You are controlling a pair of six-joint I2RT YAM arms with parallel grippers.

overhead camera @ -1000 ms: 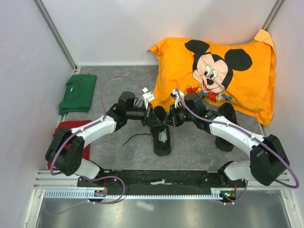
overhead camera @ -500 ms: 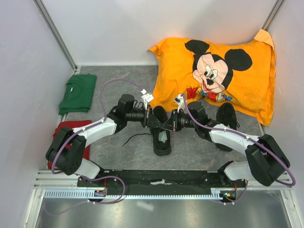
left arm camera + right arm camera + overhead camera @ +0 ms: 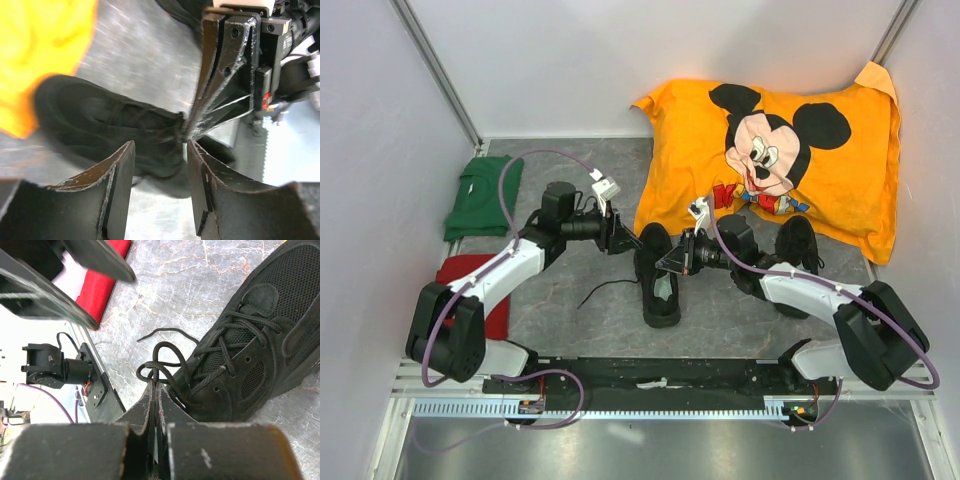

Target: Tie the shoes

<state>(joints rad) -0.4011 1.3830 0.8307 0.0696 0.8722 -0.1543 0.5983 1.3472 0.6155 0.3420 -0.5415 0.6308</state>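
Observation:
One black shoe (image 3: 658, 280) lies mid-table, toe toward the pillow. The other shoe (image 3: 798, 245) lies to its right, partly hidden under my right arm. My right gripper (image 3: 673, 263) is at the near shoe's right side. In the right wrist view the right gripper (image 3: 155, 385) is shut on a loop of the black lace (image 3: 165, 362) beside the shoe (image 3: 255, 345). My left gripper (image 3: 621, 240) hangs left of the shoe, apart from it. In the left wrist view the left gripper (image 3: 160, 146) stands open and empty, with the shoe (image 3: 110, 125) beyond it.
An orange Mickey Mouse pillow (image 3: 780, 130) fills the back right. A folded green shirt (image 3: 485, 195) lies at back left, a red cloth (image 3: 470, 272) under my left arm. A loose lace end (image 3: 605, 290) trails on the grey table left of the shoe.
My left gripper has opened, let go at the shoe and drawn back to the left. The right gripper stays shut on the lace, shifted slightly.

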